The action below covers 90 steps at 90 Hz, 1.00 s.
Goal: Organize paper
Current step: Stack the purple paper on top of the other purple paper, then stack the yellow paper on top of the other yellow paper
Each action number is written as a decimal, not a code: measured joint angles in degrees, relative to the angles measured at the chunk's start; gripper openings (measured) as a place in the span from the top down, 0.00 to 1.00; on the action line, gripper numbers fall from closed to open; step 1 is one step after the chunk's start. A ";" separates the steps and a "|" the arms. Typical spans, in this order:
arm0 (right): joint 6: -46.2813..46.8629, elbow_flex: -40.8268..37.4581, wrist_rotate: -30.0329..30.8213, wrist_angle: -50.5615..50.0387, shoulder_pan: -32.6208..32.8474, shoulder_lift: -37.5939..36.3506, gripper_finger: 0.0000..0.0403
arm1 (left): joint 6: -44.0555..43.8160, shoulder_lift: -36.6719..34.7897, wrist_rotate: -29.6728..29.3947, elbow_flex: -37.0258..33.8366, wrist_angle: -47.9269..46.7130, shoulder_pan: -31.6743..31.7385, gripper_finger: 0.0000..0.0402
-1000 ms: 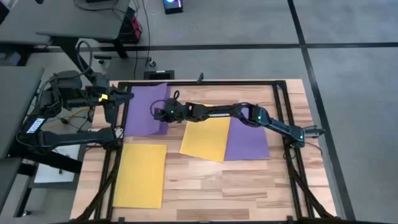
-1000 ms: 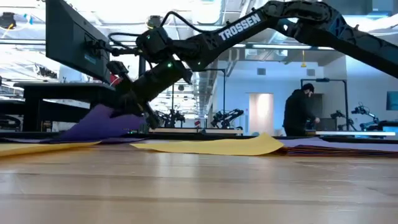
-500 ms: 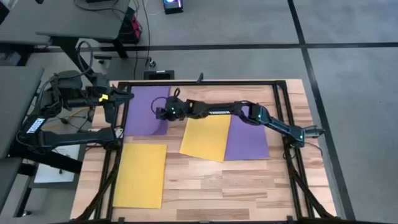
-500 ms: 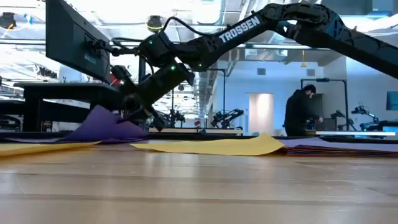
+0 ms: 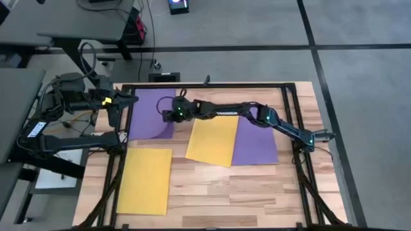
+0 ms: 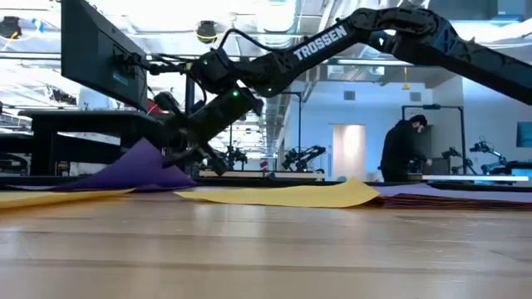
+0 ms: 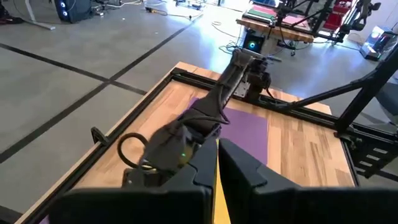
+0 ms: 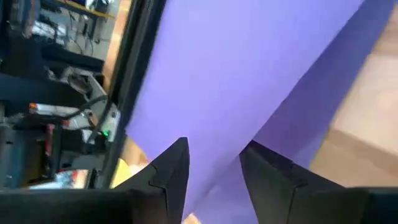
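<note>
A purple sheet of paper (image 5: 149,110) lies at the far left. Its right edge stands up in a peak (image 6: 147,151). A yellow sheet (image 5: 212,141) lies mid-table, overlapping a second purple sheet (image 5: 258,142) to its right. Another yellow sheet (image 5: 144,179) lies at the near left. My right gripper (image 5: 167,114) reaches across from the right to the raised edge, and its fingers stand apart (image 8: 214,146). My left gripper (image 5: 131,99) waits shut at the table's far left edge. My right gripper has the purple sheet's raised right edge (image 8: 224,124) running between its parted fingers, which slant down from the table's right. That edge stands up off the table beside the fingers (image 6: 179,154), and the rest lies flat. Whether a finger touches the paper I cannot tell.
A black metal frame (image 5: 205,85) runs round the wooden table top. A person (image 6: 401,154) stands far off in the room behind, with desks and other arms. Bare wood (image 5: 257,192) shows at the near right.
My right gripper has moved slightly to the right. The purple sheet's lifted edge has followed it and now stands in a sharper, slightly higher peak. The rest of the sheet has stayed flat.
</note>
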 joint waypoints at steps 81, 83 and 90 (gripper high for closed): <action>-2.87 8.37 -1.78 -22.29 -0.94 3.14 0.94 | 0.24 0.00 -0.01 0.00 -0.07 0.01 1.00; -2.87 8.37 -1.86 -21.35 -0.75 3.46 0.97 | 0.23 -0.01 0.00 0.00 -0.07 -0.01 1.00; -2.25 8.41 -2.72 -20.78 -0.36 3.68 0.98 | -0.07 -0.01 0.00 0.00 -0.11 0.00 1.00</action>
